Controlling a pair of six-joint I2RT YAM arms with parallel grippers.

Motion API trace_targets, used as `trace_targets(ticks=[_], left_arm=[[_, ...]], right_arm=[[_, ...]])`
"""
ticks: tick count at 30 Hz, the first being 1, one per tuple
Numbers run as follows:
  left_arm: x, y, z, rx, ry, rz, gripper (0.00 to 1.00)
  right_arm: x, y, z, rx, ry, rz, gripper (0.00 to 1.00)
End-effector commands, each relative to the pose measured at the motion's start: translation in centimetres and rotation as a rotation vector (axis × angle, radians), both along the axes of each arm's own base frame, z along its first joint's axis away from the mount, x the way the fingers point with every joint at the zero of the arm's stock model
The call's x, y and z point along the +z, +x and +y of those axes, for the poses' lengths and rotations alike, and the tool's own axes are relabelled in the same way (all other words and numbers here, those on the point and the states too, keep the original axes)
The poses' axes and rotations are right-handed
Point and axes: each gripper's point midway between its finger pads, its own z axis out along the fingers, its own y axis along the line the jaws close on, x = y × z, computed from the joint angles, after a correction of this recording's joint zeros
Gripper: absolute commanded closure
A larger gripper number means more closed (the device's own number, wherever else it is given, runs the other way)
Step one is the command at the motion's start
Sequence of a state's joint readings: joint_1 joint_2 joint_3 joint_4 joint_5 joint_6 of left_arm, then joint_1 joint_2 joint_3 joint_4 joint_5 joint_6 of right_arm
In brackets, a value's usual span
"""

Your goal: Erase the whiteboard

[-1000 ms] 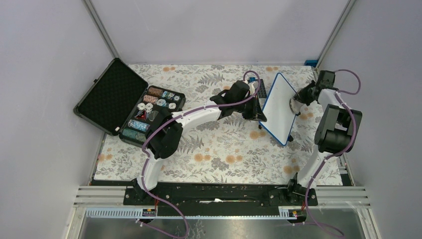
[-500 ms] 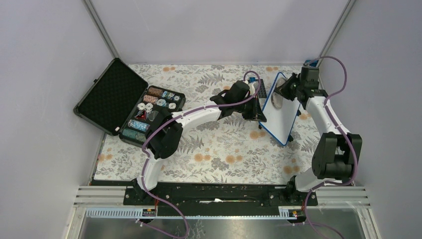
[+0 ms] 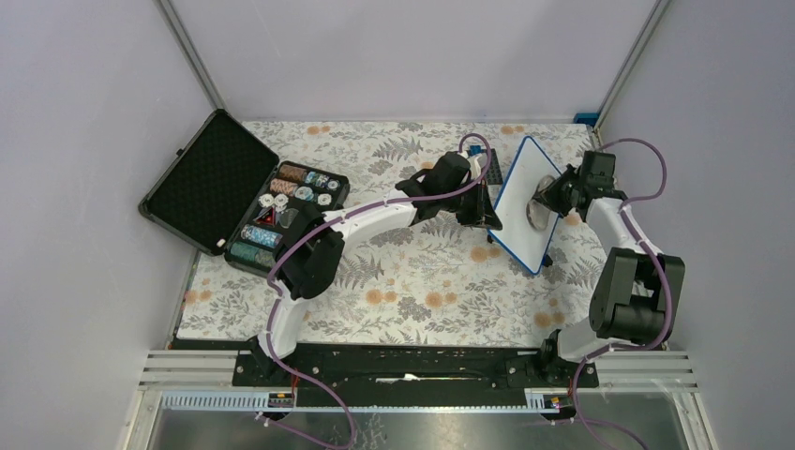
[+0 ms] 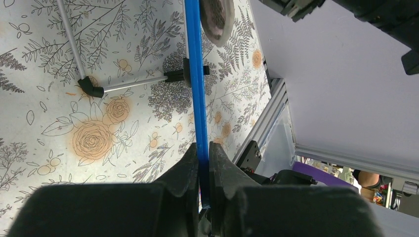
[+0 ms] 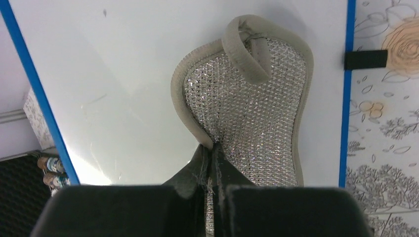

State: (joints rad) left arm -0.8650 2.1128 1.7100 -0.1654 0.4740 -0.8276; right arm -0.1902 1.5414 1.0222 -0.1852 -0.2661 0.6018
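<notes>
The whiteboard (image 3: 521, 192), white with a thin blue frame, stands tilted on edge at the table's back right. My left gripper (image 3: 489, 217) is shut on its blue frame (image 4: 195, 84), seen edge-on in the left wrist view. My right gripper (image 3: 547, 202) is shut on a silver mesh scrub pad (image 5: 252, 113) with a beige rim, pressed flat against the board's white face (image 5: 123, 84). The pad also shows in the top view (image 3: 540, 214) and in the left wrist view (image 4: 216, 17). No writing shows on the visible board face.
An open black case (image 3: 225, 192) with poker chips lies at the back left. A thin grey stand rod with black clips (image 4: 128, 85) lies on the flowered tablecloth beside the board. A black clip (image 5: 365, 59) sits on the board's frame. A metal rail (image 3: 422, 370) runs along the near edge.
My right gripper has swept the pad from the board's right edge up to its far top, then back down to the middle right. The left arm and board have stayed still.
</notes>
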Motion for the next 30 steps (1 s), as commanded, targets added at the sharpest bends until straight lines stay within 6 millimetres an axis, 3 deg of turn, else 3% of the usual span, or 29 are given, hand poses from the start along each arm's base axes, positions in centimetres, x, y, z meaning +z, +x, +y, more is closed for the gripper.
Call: trace_targets(ticks=[1, 5, 8, 11, 16, 19, 24, 30], left_arm=[[0.7, -3.6, -0.7, -0.139, -0.011, -0.032, 1.0], [0.8, -3.3, -0.7, -0.132, -0.011, -0.035, 1.0], [0.5, -3.2, -0.7, -0.133, -0.005, -0.029, 1.0], [0.5, -3.1, -0.5, -0.127, -0.001, -0.031, 1.0], [0.7, -3.1, -0.5, -0.126, -0.003, -0.034, 1.0], [0.8, -3.0, -0.4, -0.123, 0.003, -0.04, 1.0], [0.5, -3.1, -0.3, -0.123, 0.011, -0.037, 1.0], [0.5, -3.0, -0.3, -0.116, 0.013, -0.032, 1.0]], right_arm=[[2.5, -1.6, 3.7, 0.101, -0.015, -0.03, 1.0], [6.7, -2.7, 9.4, 0.24, -0.017, -0.123, 1.0], [7.9, -4.1, 11.2, 0.284, -0.016, -0.165, 0.98], [5.3, -6.0, 10.2, 0.263, -0.065, -0.126, 0.96], [-1.3, -9.6, 8.0, 0.244, -0.16, 0.062, 1.0], [-2.4, -11.2, 6.3, 0.198, -0.236, 0.106, 1.0], [0.4, -11.7, 6.1, 0.19, -0.243, 0.012, 1.0], [5.5, -10.5, 9.1, 0.278, -0.214, -0.082, 1.0]])
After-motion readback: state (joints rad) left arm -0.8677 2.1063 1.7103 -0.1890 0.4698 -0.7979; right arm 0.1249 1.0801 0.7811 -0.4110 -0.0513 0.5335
